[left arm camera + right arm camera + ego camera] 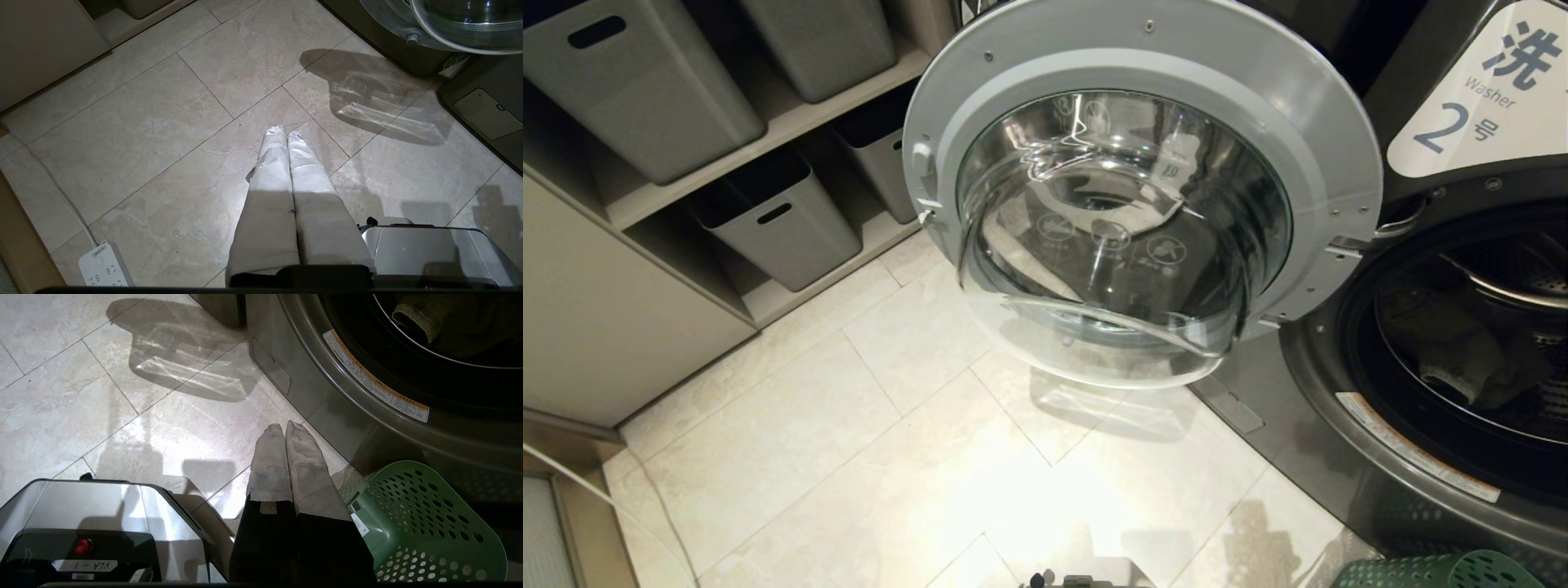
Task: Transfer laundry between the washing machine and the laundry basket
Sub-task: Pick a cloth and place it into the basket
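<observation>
Both grippers hung pressed together and empty above the tiled floor (143,134): the left gripper (284,131) away from the machine, the right gripper (283,428) just before the washing machine (1347,457), labelled "Washer 2". The laundry (1450,347) lay dim inside its drum, partly cut off. The laundry basket (425,522) stood beside the right gripper.

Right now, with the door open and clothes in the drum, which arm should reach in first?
Right, probably. The right gripper, shut and empty, hangs beside the washing machine, with the laundry and laundry basket close by. The left gripper hangs over bare floor.
</observation>
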Controlling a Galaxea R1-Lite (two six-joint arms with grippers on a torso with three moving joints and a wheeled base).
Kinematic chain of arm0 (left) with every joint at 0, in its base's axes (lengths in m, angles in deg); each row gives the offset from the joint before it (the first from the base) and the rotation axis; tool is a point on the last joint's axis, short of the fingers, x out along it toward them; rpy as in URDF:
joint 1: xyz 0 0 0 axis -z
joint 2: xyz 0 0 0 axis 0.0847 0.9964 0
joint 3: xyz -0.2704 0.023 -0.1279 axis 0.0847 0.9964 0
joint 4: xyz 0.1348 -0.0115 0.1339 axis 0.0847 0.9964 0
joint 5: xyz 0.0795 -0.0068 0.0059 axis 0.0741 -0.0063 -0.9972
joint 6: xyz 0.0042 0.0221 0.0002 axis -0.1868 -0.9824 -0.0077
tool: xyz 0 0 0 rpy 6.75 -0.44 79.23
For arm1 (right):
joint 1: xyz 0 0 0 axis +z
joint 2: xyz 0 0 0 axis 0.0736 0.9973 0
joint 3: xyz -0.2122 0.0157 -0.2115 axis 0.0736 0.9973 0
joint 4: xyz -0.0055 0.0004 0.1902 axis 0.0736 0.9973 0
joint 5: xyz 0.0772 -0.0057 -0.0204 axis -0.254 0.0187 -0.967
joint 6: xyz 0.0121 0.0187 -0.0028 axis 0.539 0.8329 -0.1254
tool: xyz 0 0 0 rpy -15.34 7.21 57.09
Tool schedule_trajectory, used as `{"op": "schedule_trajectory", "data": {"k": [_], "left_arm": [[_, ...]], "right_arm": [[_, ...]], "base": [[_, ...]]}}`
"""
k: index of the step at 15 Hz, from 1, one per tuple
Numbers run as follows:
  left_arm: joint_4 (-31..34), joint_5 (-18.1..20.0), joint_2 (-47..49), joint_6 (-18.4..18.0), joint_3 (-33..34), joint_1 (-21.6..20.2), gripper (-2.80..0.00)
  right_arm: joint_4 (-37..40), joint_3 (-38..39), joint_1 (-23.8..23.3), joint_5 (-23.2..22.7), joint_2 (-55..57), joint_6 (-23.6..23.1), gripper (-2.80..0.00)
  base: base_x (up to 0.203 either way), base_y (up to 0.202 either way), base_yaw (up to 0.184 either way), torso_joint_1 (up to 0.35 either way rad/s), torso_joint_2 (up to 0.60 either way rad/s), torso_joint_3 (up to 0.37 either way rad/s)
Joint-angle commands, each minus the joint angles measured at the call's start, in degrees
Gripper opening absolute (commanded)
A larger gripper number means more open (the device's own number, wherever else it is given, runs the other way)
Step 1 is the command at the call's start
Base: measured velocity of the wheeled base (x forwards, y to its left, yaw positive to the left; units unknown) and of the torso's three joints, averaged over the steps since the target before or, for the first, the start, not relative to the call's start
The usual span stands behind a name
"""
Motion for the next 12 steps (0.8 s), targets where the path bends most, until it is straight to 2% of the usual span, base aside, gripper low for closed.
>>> {"op": "schedule_trajectory", "data": {"k": [1,12], "left_arm": [[0.0,0.0,0.0,0.0,0.1,0.0,-2.80],[0.0,0.0,0.0,0.0,0.1,0.0,-2.80]], "right_arm": [[0.1,0.0,0.0,0.0,0.1,0.0,-2.80],[0.1,0.0,0.0,0.0,0.1,0.0,-2.80]], "base": [[0.000,0.000,0.000,0.000,0.00,0.000],[0.000,0.000,0.000,0.000,0.00,0.000]]}}
